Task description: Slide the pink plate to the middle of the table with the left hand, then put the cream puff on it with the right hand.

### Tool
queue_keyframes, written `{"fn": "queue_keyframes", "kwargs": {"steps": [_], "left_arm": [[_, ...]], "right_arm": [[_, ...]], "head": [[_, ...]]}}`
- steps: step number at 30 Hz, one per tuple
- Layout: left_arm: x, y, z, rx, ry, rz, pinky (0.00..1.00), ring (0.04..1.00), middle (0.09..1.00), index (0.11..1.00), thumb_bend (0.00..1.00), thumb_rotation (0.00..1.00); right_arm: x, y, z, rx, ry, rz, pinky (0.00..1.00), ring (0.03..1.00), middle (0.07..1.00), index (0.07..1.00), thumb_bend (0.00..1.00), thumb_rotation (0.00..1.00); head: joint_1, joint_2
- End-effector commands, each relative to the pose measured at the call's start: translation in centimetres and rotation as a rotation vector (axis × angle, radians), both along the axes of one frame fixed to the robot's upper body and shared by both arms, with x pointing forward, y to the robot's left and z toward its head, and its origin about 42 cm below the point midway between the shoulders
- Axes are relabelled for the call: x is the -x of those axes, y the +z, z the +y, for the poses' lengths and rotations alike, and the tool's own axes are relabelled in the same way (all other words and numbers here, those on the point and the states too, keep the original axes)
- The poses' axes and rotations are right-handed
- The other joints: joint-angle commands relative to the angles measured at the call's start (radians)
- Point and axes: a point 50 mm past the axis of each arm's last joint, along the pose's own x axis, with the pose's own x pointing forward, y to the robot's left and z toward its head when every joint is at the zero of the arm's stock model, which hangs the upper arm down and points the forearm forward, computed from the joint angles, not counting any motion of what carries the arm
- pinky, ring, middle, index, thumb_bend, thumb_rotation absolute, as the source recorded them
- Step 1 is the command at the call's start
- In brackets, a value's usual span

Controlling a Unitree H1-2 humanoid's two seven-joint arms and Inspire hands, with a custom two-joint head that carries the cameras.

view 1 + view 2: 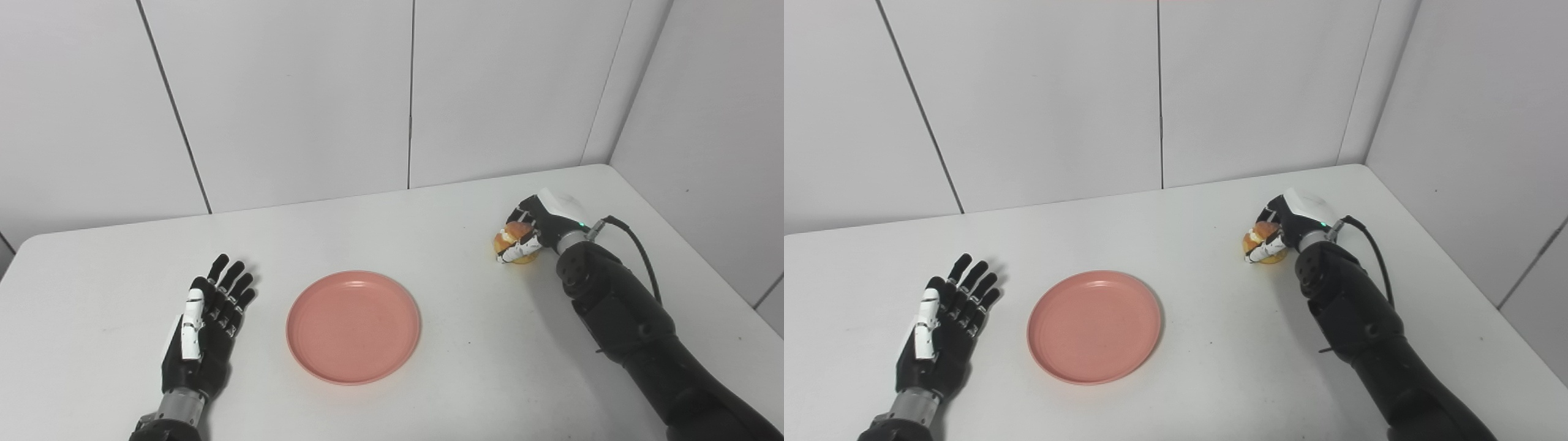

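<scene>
The pink plate point(353, 326) lies flat near the middle of the white table point(429, 226), with nothing on it. To its left my left hand point(208, 318) rests open, fingers stretched out, a short gap from the plate's rim. At the far right, my right hand point(539, 225) is shut on the cream puff point(514, 240), a golden bun with a cream filling. The puff sits at table level, well to the right of the plate. The fingers wrap its top and front; its far side is hidden.
White wall panels point(288, 98) rise behind the table, and a side wall point(704, 122) closes in on the right. A black cable point(637, 245) loops off the right wrist. The table's right edge runs close beside the right arm.
</scene>
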Motion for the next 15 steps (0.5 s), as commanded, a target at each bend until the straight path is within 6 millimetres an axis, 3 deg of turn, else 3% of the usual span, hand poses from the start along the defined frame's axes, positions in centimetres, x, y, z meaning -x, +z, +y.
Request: {"fn": "queue_keyframes", "kwargs": {"steps": [1, 15], "left_arm": [[2.6, -4.4, 1.7, -0.014, 0.028, 0.178, 0.92, 0.901, 0.91, 0.902, 0.37, 1.0], [2.6, -4.3, 1.1, -0.015, 0.017, 0.166, 0.93, 0.908, 0.917, 0.91, 0.37, 1.0]], "right_arm": [[-0.6, 2.8, -0.8, 0.013, -0.03, -0.064, 0.37, 0.459, 0.461, 0.521, 0.52, 0.0], [0.5, 5.9, -0.1, 0.001, -0.006, -0.152, 0.34, 0.429, 0.446, 0.536, 0.51, 0.0]], "head": [[0.003, 0.002], [0.019, 0.004]]}}
